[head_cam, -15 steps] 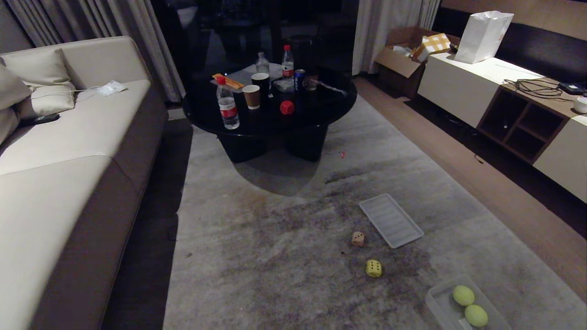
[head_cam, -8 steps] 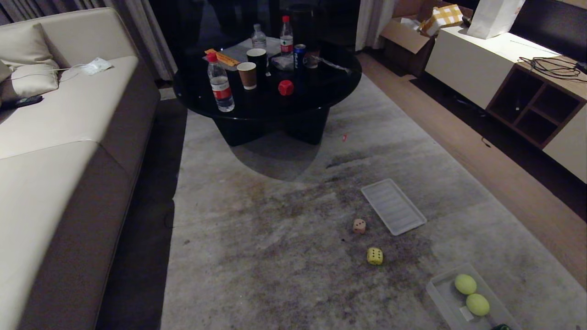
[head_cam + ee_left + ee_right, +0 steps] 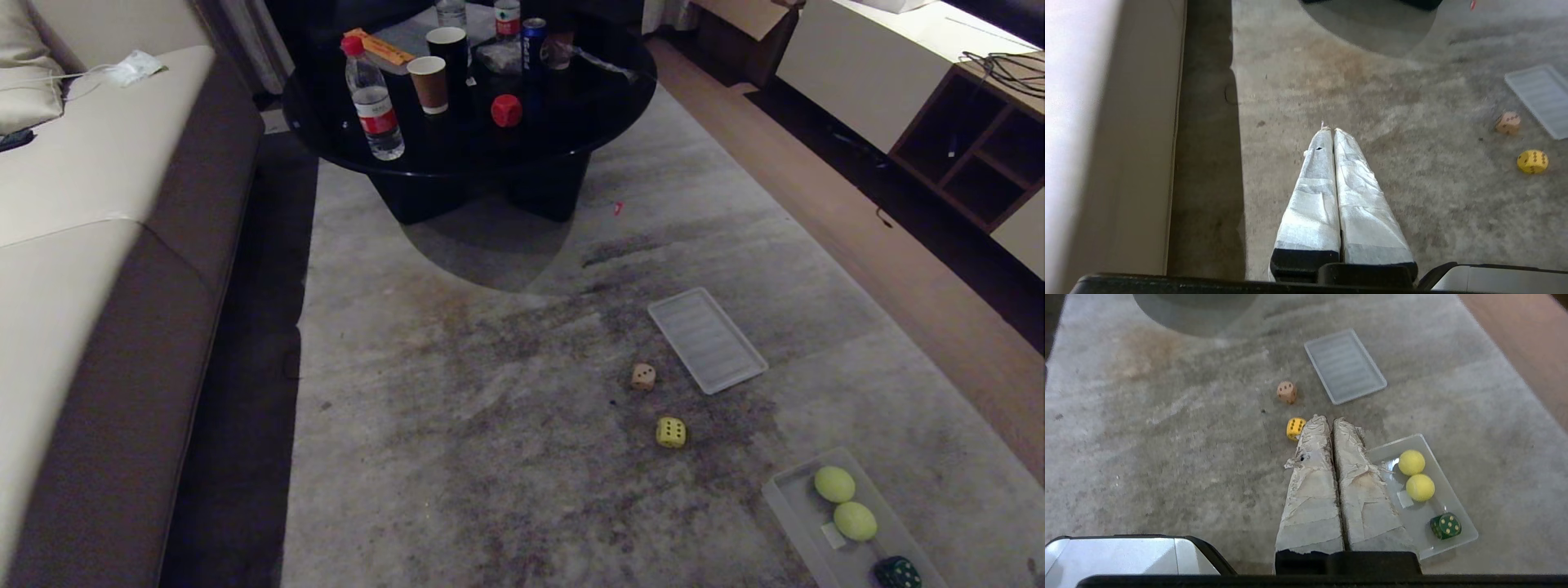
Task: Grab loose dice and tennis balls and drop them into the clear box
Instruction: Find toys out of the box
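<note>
Nearest the robot, both tools are hanging above the rug with nothing in them. The left tool [image 3: 1329, 131] is showing its 2 wrapped fingers pressed fully together, pointing at bare rug beside the sofa [image 3: 98, 269]. The right tool [image 3: 1329, 420] is likewise closed tight and empty, its tips hovering above the floor between the yellow die [image 3: 1295, 428] and the clear box [image 3: 1468, 539]. Neither arm is appearing in the head view.

The clear box [image 3: 775, 500] is sitting on the rug at the near right. It is holding 2 tennis balls [image 3: 834, 483], lying just beside each other, and 1 dark green die [image 3: 897, 572] at its near end. Judged from this, 3 items are already in place.

Farther out, 2 dice are lying loose on the rug, apart from each other and from the box: the yellow die [image 3: 671, 432], then the pinkish-tan die [image 3: 643, 376] beyond it. The flat ribbed lid [image 3: 707, 339] is lying just past the tan die, not touching it.

Farthest off, a red die [image 3: 506, 110] is standing on the round black surface [image 3: 571, 122] among bottles, cups and a can.

Assessment: roughly half the work appears done. Remaining, by judgement, are the 2 floor dice and the red die on the surface. The yellow die is the closest candidate for the right tool, which would first need to open.
</note>
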Robot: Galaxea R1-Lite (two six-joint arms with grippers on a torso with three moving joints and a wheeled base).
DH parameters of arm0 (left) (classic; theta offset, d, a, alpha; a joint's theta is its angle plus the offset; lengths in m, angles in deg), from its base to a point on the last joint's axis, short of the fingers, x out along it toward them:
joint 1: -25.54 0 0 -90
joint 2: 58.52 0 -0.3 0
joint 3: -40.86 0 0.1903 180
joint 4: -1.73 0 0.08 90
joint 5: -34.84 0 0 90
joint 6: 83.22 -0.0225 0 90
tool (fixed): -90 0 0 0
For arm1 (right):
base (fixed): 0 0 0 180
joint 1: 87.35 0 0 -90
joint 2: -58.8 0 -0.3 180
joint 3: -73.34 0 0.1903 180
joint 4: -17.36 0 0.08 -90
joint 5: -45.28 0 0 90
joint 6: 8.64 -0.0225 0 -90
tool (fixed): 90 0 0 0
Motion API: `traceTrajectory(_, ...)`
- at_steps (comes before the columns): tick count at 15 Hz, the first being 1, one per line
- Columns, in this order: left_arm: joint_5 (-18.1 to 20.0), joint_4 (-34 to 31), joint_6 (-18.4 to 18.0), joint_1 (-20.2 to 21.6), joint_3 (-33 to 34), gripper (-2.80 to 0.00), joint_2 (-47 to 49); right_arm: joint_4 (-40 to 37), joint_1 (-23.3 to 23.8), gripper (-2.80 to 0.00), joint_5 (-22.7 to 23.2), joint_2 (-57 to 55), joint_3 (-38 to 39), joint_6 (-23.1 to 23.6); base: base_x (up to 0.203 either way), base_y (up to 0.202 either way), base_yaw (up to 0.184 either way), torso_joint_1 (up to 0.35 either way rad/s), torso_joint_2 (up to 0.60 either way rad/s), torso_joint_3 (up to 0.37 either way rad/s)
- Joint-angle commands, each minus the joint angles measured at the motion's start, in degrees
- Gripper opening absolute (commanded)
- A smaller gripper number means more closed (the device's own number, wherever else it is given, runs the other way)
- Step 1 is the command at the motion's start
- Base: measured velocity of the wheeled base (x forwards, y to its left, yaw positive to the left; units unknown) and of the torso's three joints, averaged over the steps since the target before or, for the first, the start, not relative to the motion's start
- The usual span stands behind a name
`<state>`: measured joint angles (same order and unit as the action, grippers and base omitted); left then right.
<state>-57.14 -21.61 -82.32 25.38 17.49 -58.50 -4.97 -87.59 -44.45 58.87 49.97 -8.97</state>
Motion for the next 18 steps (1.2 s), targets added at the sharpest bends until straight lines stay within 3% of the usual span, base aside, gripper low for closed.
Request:
traceTrajectory(1,0.0,0.0,0.1,0.0,0.1,-2.8,0.0,0.0,0.0,-2.8,0.1,-0.1,0.5,0.0,0.0,0.0,0.0,0.002,0.0,-0.198)
traceTrajectory(18,0.0,0.0,0.2,0.0,0.1,-2.8,0.0,0.0,0.0,-2.8,0.0,-0.1,0.5,0.0,0.0,0.0,0.0,0.002,0.0,-0.195)
